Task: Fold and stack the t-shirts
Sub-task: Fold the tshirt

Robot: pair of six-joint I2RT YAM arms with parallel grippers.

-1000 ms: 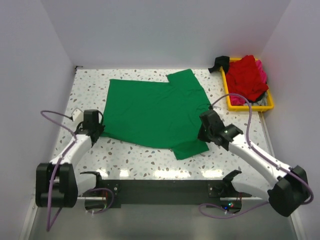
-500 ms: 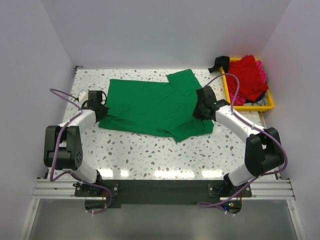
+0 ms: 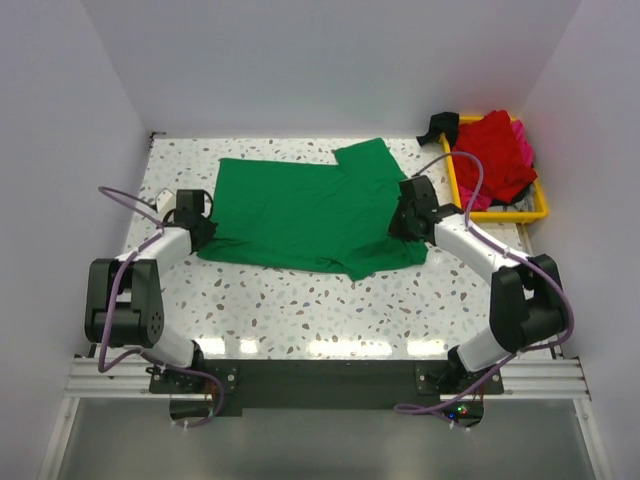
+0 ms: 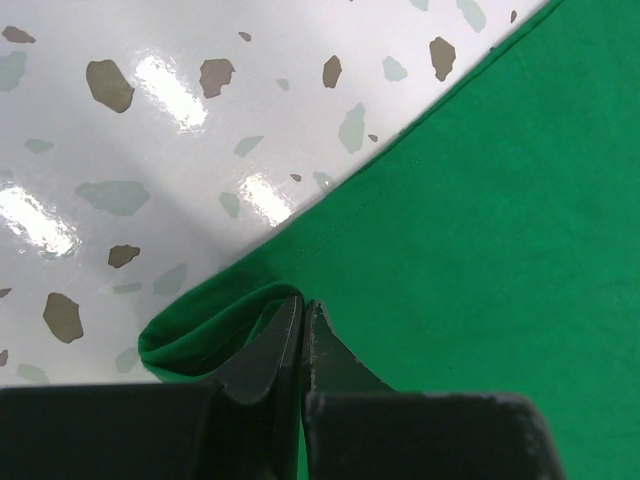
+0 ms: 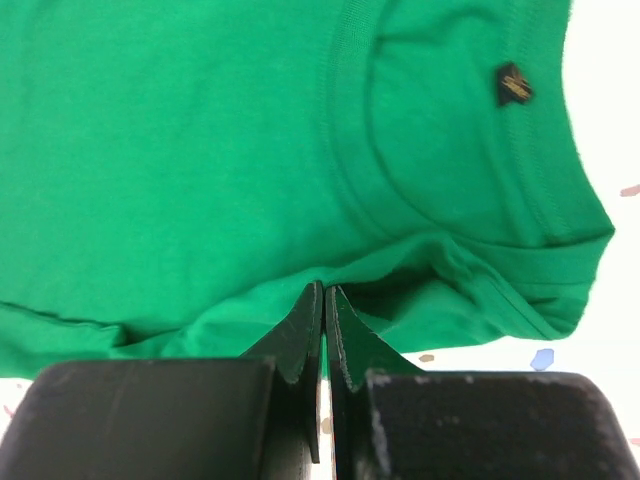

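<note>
The bright green t-shirt (image 3: 300, 210) lies spread on the speckled table, its near part folded back over itself. My left gripper (image 3: 197, 232) is shut on the shirt's left hem edge; in the left wrist view the cloth (image 4: 480, 200) curls round the closed fingertips (image 4: 302, 305). My right gripper (image 3: 400, 226) is shut on the cloth by the collar; the right wrist view shows the neckline and label (image 5: 513, 83) just beyond the closed tips (image 5: 323, 292). Red (image 3: 495, 150) and pink (image 3: 522, 135) shirts lie heaped in the yellow tray (image 3: 500, 212).
The yellow tray stands at the back right against the wall. A black object (image 3: 438, 127) sits beside its far left corner. White walls close in the table on three sides.
Both grippers have carried the shirt's near edge away from me over the shirt, making it shorter front to back. In the last half second the motion is slight.
</note>
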